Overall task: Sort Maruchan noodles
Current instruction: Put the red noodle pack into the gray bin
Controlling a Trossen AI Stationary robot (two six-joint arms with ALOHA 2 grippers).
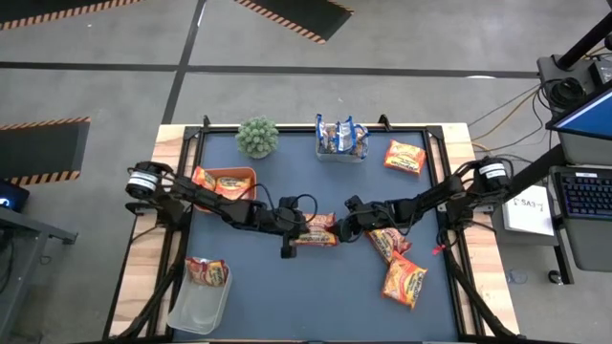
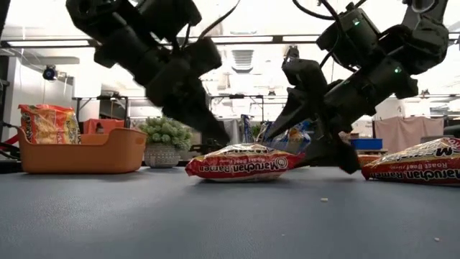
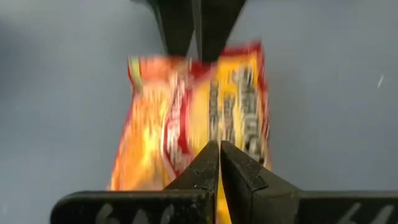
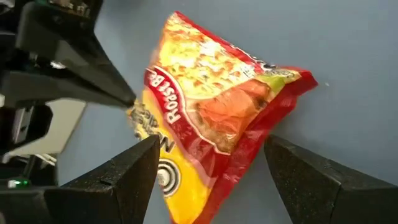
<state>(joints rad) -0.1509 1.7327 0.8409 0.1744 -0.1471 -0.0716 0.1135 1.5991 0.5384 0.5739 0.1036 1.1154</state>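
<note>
A red-and-yellow Maruchan packet (image 1: 316,231) (image 2: 241,163) lies flat on the dark mat at mid-table, between both grippers. My left gripper (image 1: 298,229) (image 3: 219,149) is shut, with its tips at the packet's left end. My right gripper (image 1: 349,227) (image 4: 208,168) is open wide. Its two fingers stand on either side of the packet's right end (image 4: 249,124); whether they touch it I cannot tell. In the low view both arms slant down to the packet from above. My left gripper meets the packet's left end (image 4: 138,113) with its shut fingertips (image 4: 127,99), slanting down from the table's left. The packet rests flat on the mat (image 2: 241,173). Whether the edge is pinched between the fingers or only touched, I cannot tell.
An orange tray (image 1: 239,174) at the left holds orange packets. A clear tub (image 1: 341,153) at the far edge holds blue packets, and another tub (image 1: 196,308) near left holds one packet. A green plant (image 1: 257,137) stands far left. Three loose packets lie right (image 1: 404,156) (image 1: 387,244) (image 1: 404,282).
</note>
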